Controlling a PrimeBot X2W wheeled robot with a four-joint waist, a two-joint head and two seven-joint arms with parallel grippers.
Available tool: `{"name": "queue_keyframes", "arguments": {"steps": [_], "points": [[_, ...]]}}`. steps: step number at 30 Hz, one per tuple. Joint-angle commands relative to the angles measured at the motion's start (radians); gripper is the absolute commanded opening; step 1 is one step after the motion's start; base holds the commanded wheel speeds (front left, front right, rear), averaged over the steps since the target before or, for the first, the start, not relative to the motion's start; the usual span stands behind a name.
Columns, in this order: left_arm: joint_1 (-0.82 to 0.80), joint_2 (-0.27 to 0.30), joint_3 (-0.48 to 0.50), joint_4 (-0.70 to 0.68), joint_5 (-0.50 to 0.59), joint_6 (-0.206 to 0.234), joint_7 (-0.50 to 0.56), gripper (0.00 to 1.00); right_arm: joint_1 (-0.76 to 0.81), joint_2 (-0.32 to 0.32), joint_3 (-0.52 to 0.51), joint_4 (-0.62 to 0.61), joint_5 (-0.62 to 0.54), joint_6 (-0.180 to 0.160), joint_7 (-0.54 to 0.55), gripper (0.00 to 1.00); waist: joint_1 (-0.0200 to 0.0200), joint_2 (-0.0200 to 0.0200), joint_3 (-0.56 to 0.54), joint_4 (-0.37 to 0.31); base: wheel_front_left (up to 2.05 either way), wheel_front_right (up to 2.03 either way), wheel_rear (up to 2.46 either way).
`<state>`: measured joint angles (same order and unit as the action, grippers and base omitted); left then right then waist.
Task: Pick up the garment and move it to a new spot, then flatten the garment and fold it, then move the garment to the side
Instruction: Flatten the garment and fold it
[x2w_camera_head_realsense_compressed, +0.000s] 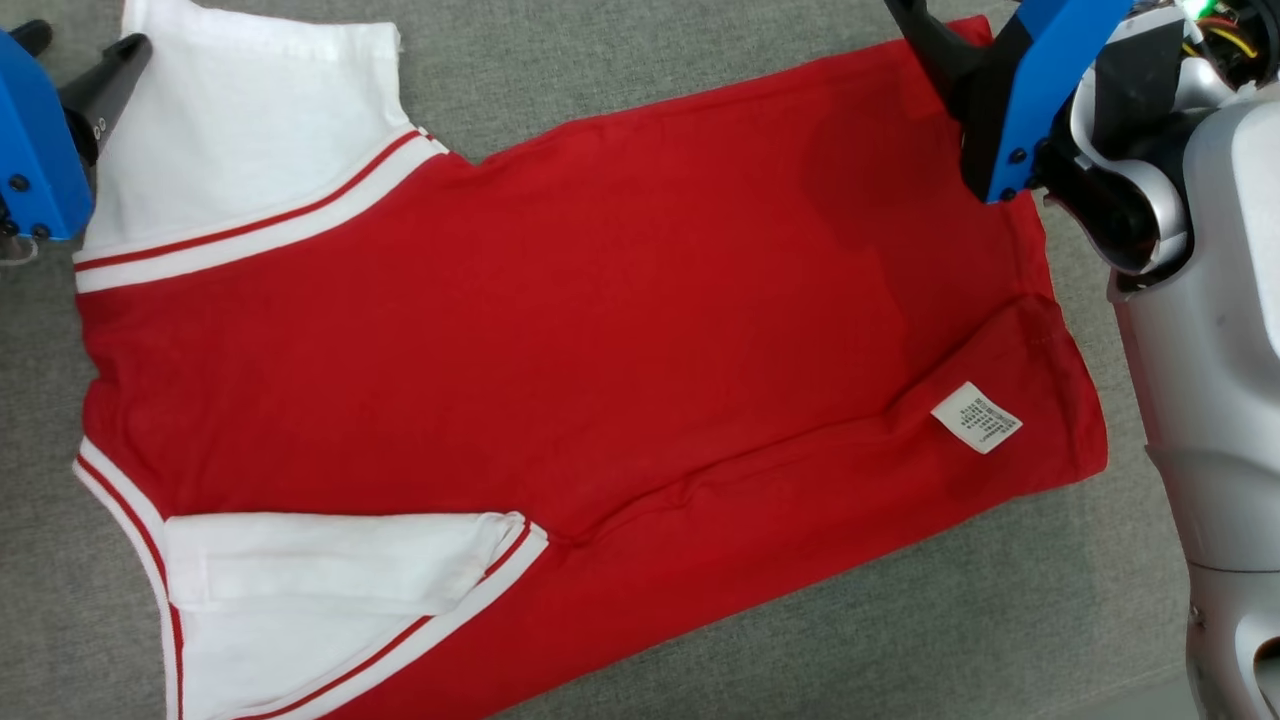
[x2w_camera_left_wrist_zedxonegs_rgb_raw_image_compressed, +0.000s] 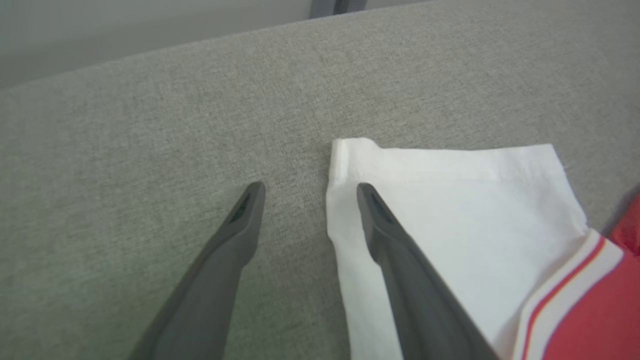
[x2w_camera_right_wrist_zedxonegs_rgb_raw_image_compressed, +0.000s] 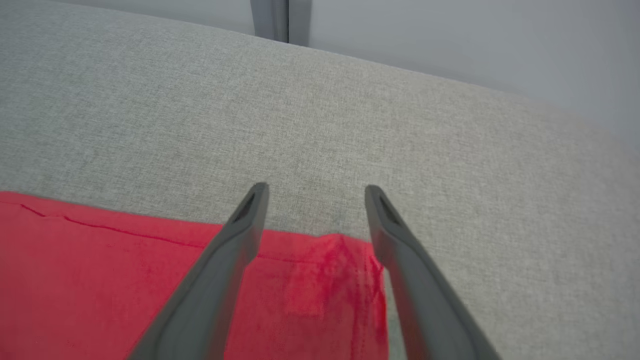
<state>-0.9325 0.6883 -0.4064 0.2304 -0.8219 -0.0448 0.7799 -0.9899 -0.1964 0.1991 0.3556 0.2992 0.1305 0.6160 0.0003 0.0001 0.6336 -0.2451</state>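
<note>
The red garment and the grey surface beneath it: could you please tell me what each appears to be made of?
Red garment: probably soft matte jersey knit; it creases and has stitched hems. Grey surface: likely woven upholstery fabric; fine heathered weave shows.

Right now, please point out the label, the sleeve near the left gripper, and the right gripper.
label (x2w_camera_head_realsense_compressed: 977, 417), head view: middle of the white tag.
sleeve (x2w_camera_left_wrist_zedxonegs_rgb_raw_image_compressed: 450, 200), left wrist view: flat white cloth near its hem.
right gripper (x2w_camera_right_wrist_zedxonegs_rgb_raw_image_compressed: 316, 189), right wrist view: midway between its fingertips.
</note>
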Motion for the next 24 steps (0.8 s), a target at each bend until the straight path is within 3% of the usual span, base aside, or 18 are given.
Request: {"name": "queue_keyframes", "arguments": {"steps": [1, 16, 20, 21, 22, 23, 24], "points": [[-0.015, 0.007, -0.006, 0.001, 0.014, 0.023, 0.013, 1.00, -0.027, -0.001, 0.007, 0.005, 0.014, 0.001, -0.018, 1.00, -0.0003, -0.0001, 0.015, -0.009, 0.00, 0.00, 0.00], [0.031, -0.030, 0.020, -0.034, -0.086, 0.093, 0.107, 1.00, -0.029, -0.032, -0.012, -0.021, 0.036, 0.001, -0.032, 1.00, -0.0003, -0.0001, 0.047, -0.044, 0.00, 0.00, 0.00], [0.050, 0.004, 0.019, -0.037, -0.072, 0.106, 0.118, 1.00, -0.009, -0.025, -0.013, -0.047, 0.028, 0.001, -0.020, 1.00, -0.0003, -0.0001, 0.051, -0.060, 0.00, 0.00, 0.00], [0.054, 0.011, 0.019, -0.036, -0.064, 0.111, 0.115, 0.59, -0.006, -0.024, -0.010, -0.050, 0.027, 0.001, -0.016, 1.00, -0.0003, -0.0001, 0.052, -0.063, 0.00, 0.00, 0.00], [0.055, 0.018, 0.020, -0.036, -0.051, 0.117, 0.103, 0.28, -0.006, -0.027, -0.008, -0.055, 0.024, 0.001, -0.009, 1.00, -0.0003, -0.0001, 0.053, -0.065, 0.00, 0.00, 0.00], [0.055, 0.018, 0.020, -0.036, -0.051, 0.117, 0.103, 0.28, -0.006, -0.027, -0.008, -0.055, 0.024, 0.001, -0.009, 1.00, -0.0003, -0.0001, 0.053, -0.065, 0.00, 0.00, 0.00], [0.057, 0.024, 0.017, -0.034, -0.045, 0.122, 0.104, 0.00, -0.005, -0.032, -0.007, -0.058, 0.023, 0.001, -0.003, 1.00, -0.0003, -0.0001, 0.054, -0.066, 0.00, 0.00, 0.00]]}}
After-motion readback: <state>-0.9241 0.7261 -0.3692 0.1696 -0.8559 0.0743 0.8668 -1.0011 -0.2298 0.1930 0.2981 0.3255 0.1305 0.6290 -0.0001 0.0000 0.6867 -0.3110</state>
